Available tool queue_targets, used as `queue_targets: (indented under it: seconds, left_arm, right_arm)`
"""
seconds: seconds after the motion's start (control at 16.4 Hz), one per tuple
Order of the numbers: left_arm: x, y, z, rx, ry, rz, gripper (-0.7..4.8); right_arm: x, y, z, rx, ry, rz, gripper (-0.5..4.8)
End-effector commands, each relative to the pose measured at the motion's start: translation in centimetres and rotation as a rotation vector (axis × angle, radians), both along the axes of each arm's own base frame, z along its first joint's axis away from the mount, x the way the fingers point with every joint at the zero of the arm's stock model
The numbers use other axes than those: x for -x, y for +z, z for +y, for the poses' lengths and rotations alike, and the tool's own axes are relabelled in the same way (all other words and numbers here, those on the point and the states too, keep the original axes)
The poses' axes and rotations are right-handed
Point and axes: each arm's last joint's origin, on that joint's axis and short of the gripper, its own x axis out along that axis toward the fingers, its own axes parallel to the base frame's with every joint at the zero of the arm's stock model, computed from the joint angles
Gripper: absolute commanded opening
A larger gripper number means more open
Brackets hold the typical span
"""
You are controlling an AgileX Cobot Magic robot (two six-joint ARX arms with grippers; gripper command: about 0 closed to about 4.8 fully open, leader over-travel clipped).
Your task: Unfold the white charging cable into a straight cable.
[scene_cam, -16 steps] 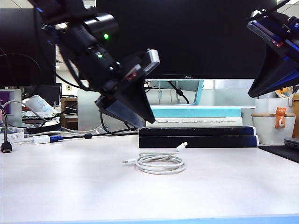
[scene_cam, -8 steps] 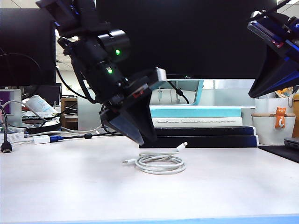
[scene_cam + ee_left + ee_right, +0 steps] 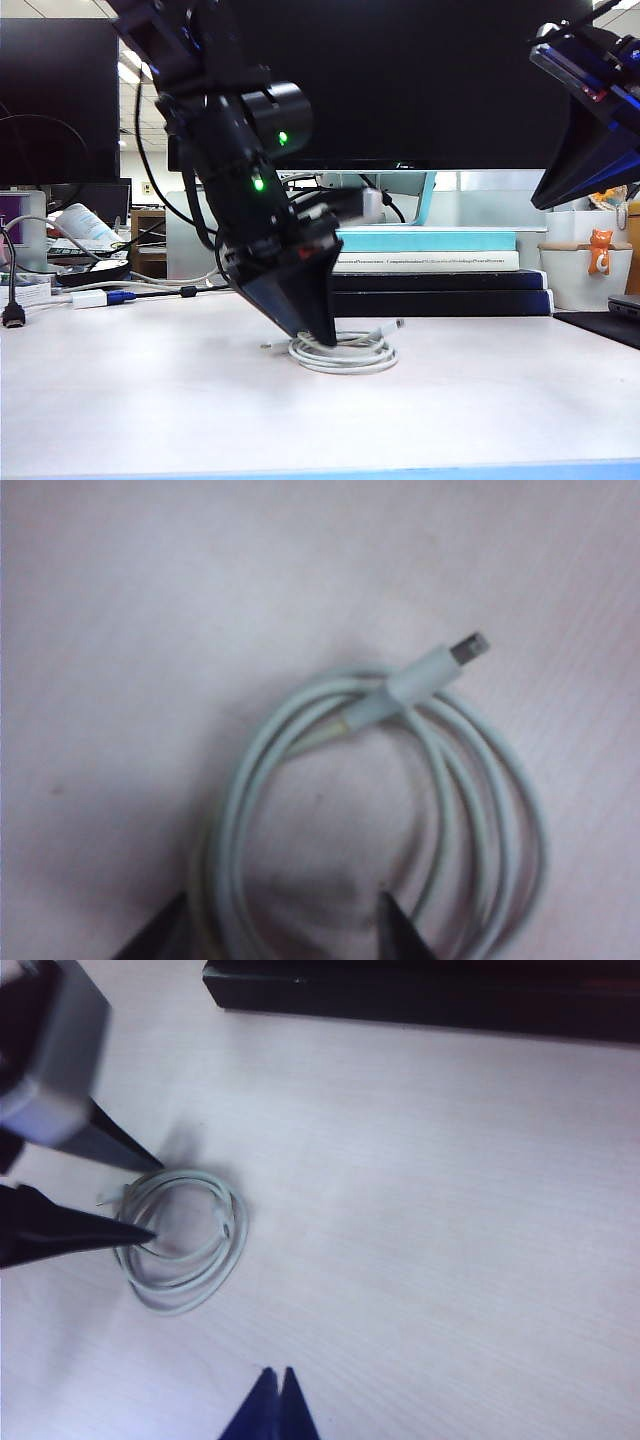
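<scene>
Left gripper (image 3: 318, 335) low, jaws apparently parted; right gripper (image 3: 274, 1400) raised, closed.

A pale, pinkish-white wooden desk (image 3: 150, 400) fills the foreground. At its far edge a large black monitor (image 3: 420, 80) stands behind stacked black and teal books (image 3: 430, 270). Ceiling lights glow in the office behind.

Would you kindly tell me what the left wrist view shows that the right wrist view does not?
Only the left wrist view shows the metal-tipped connector close up, lying across the coil's strands.

Only the right wrist view shows the whole coil from above, the black book edge behind it, and the right gripper shut, hanging apart from the coil.

Both show the thin white charging cable, coiled on the pale table, with the left gripper open, its fingertips straddling one side of the coil.
</scene>
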Motion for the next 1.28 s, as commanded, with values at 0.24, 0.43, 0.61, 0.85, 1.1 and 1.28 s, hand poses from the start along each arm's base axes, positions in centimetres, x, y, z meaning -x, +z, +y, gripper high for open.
queue_targets:
  seconds: [0.24, 0.43, 0.61, 0.85, 1.1, 1.28]
  left_arm:
    - [0.1, -1.2, -0.5, -0.064, -0.025, -0.015, -0.07]
    - [0.3, -1.3, -0.5, -0.046, -0.062, 0.013, -0.06]
    - [0.5, -0.9, -0.7, -0.086, -0.076, -0.039, -0.06]
    - [0.5, 2.7, -0.7, -0.156, -0.088, -0.174, -0.06]
    - [0.8, 8.1, -0.4, -0.086, -0.058, -0.315, -0.06]
    - [2.0, 11.0, 0.5, -0.059, -0.075, -0.37, -0.06]
  right_arm:
    - [-0.1, 0.3, 0.0, -0.005, 0.006, -0.02, -0.06]
    - [-0.1, 0.3, 0.0, -0.006, 0.006, -0.025, -0.06]
    - [-0.2, 0.5, 0.1, -0.01, 0.005, -0.046, -0.05]
    - [-0.3, 0.6, 0.1, -0.016, 0.006, -0.065, -0.06]
    - [-0.3, 0.7, 0.2, -0.04, 0.032, -0.068, -0.05]
    - [-0.3, 1.1, 0.5, -0.122, 0.125, -0.084, -0.05]
